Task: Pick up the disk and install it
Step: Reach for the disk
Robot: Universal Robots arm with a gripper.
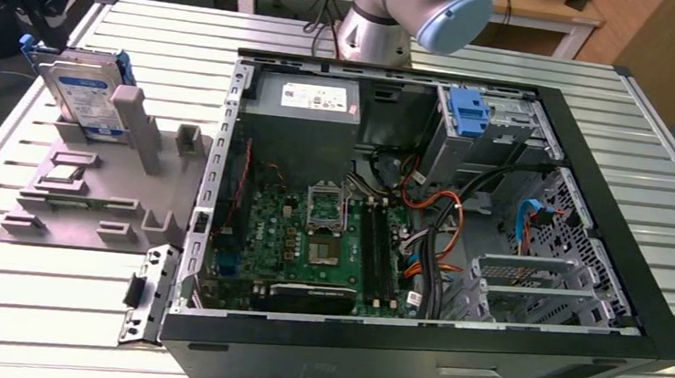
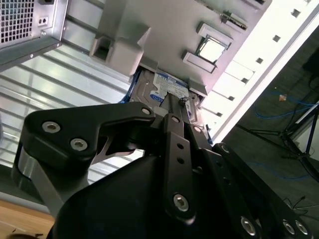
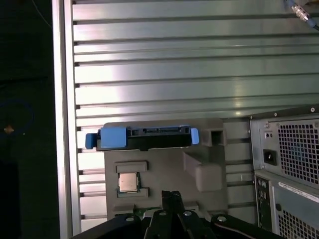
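Observation:
The disk (image 1: 86,98) stands upright in a grey holder (image 1: 79,212) on the table, at the exterior view's left of the open computer case (image 1: 621,296). Its silver face carries a white-and-blue label inside a blue carrier. In the first wrist view the disk (image 3: 144,138) shows edge-on as a blue strip, well beyond my gripper (image 3: 172,195). The fingers look shut together with nothing between them. In the second wrist view the gripper (image 2: 174,99) lines up over the disk (image 2: 167,82), still apart from it.
The case lies open, showing the motherboard (image 1: 322,233), cables and a metal drive cage with an upright blue bracket (image 1: 469,113). A small chip (image 3: 128,182) sits in the grey holder. The slatted metal table (image 1: 11,289) ends just past the holder, with dark floor beyond.

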